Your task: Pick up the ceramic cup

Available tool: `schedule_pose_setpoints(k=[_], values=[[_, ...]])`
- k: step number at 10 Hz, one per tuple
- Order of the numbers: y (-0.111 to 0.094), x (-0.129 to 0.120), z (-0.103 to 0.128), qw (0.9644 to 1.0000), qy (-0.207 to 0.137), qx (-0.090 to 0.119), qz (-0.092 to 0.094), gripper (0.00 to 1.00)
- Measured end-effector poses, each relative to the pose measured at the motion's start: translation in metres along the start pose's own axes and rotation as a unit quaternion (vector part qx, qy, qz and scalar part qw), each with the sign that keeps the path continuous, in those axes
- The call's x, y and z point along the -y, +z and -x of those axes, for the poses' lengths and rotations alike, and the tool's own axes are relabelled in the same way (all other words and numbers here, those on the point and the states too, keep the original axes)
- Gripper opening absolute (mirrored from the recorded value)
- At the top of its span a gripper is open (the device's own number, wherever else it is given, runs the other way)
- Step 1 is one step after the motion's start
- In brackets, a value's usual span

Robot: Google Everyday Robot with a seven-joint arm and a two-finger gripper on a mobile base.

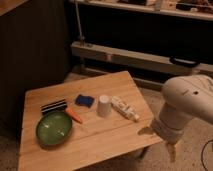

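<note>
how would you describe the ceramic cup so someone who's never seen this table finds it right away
On the wooden table, near its middle and well left of the gripper off the right edge, the ceramic cup stands between a blue pad and a long white package. It is the only plain white tapered thing, narrow end up, much smaller than the green bowl.

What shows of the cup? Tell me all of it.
The cup is small, plain white, ceramic by its look, no handle in view. It tapers, narrow end up, standing on the wooden table near its middle, between a blue pad and a long white package; whether the package touches it is unclear. The hand hangs by the table's edge, well apart from it.
</note>
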Motion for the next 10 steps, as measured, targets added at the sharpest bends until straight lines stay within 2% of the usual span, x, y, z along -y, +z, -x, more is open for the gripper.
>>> schedule_pose_setpoints(k=[8,10], values=[[0.0,0.0,0.0,1.0,0.0,0.0,0.0,0.8],[0.0,0.0008,-0.0001,1.0,-0.003,-0.006,-0.001,0.8]])
